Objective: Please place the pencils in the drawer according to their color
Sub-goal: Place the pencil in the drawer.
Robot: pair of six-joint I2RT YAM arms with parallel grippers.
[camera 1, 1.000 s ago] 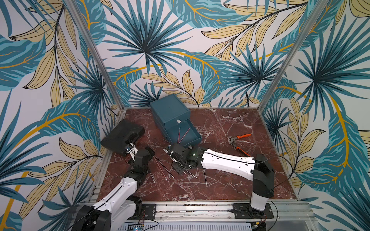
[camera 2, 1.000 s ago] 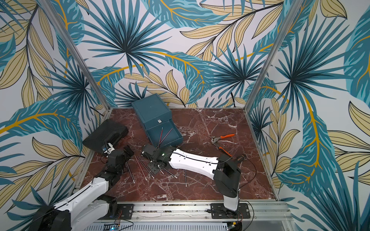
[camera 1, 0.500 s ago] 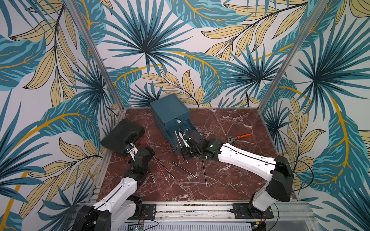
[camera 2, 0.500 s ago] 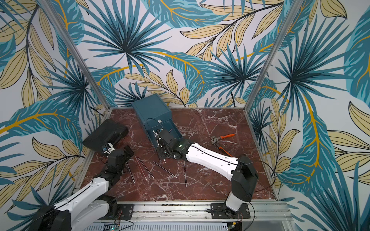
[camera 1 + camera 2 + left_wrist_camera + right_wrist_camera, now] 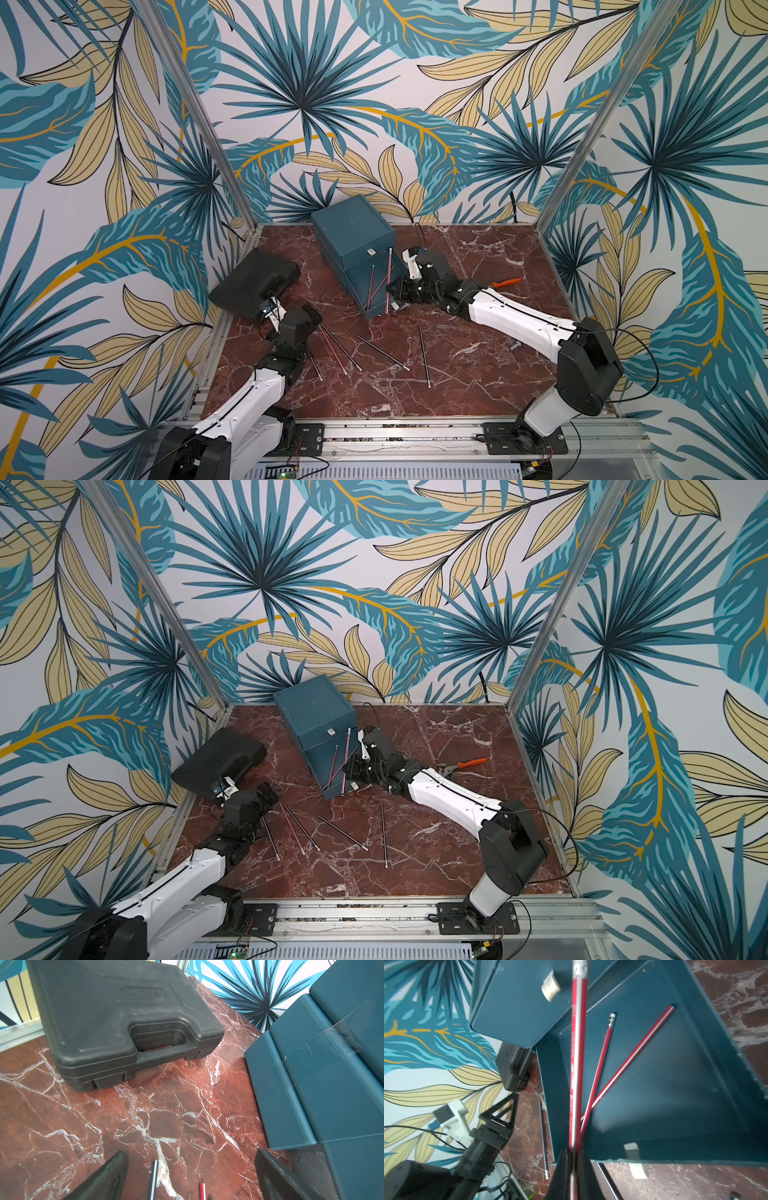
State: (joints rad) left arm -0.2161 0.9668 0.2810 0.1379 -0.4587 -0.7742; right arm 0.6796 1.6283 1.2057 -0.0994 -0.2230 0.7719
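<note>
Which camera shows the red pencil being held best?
The right wrist view: the held red pencil looms large in the right gripper, over the drawer. Both top views show a thin line; the left wrist view misses it.

The case is matt pebbled plastic, the drawer smooth satin, the table polished marble, the pencil glossy.
</note>
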